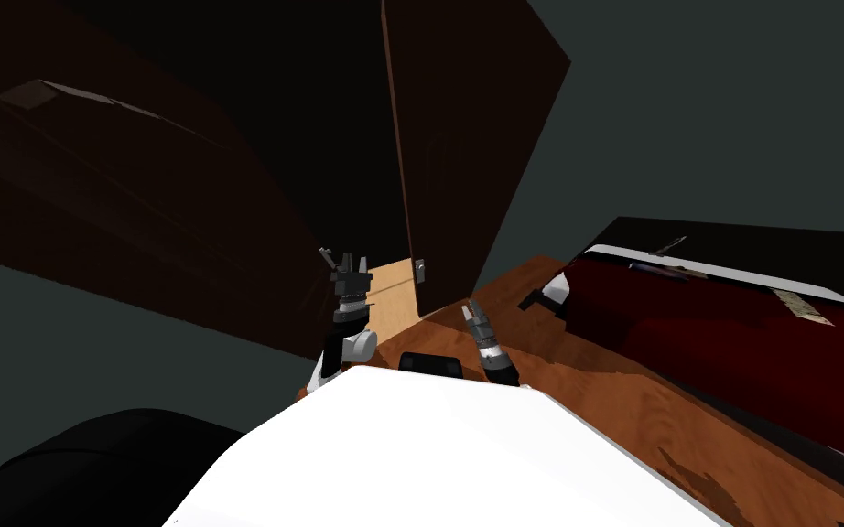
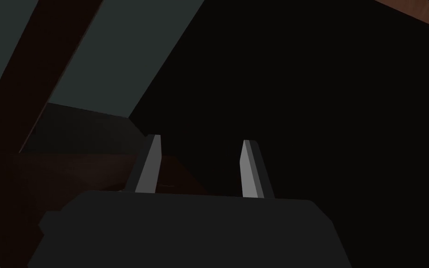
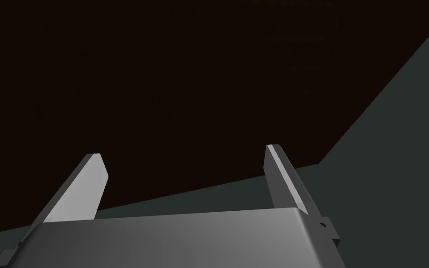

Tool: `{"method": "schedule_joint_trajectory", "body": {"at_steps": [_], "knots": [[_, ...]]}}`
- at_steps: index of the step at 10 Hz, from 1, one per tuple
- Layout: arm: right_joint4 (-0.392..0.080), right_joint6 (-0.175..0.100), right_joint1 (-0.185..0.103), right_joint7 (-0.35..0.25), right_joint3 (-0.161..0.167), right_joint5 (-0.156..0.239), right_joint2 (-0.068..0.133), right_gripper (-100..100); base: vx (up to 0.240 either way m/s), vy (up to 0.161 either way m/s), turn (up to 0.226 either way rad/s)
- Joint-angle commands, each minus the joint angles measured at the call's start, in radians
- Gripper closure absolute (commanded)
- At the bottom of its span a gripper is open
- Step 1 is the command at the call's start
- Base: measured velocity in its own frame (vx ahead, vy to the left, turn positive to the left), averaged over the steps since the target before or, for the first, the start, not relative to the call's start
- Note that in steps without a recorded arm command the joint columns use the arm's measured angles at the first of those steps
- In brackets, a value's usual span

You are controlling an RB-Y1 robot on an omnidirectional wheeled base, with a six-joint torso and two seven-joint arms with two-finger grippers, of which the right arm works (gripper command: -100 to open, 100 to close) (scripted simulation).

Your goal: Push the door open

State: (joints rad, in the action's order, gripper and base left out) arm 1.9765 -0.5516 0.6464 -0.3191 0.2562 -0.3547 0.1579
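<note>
The dark brown door is standing ajar straight ahead, its latch edge beside a pale floor strip. The right claw is pointing at the door's face, fingers apart. The left claw is hovering by the gap, fingers likewise apart. A dark red bed is lying off to the right.

right gripper has both fingers spread wide, pointing at a flat dark brown door at its 12 o'clock, with grey-green wall past the door's edge around 3 o'clock

Banded black-and-white forearms, light-grey fingers
</note>
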Motion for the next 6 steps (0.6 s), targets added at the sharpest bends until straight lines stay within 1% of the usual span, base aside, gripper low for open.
{"method": "schedule_joint_trajectory", "body": {"at_steps": [1, 6], "knots": [[-0.029, -0.003, 0.009, -0.019, 0.03, -0.035, 0.008, -100, 0.207, 0.01, 0.004], [-0.098, -0.019, 0.053, -0.073, 0.109, -0.125, 0.04, -100, 0.198, 0.015, 0.006]]}}
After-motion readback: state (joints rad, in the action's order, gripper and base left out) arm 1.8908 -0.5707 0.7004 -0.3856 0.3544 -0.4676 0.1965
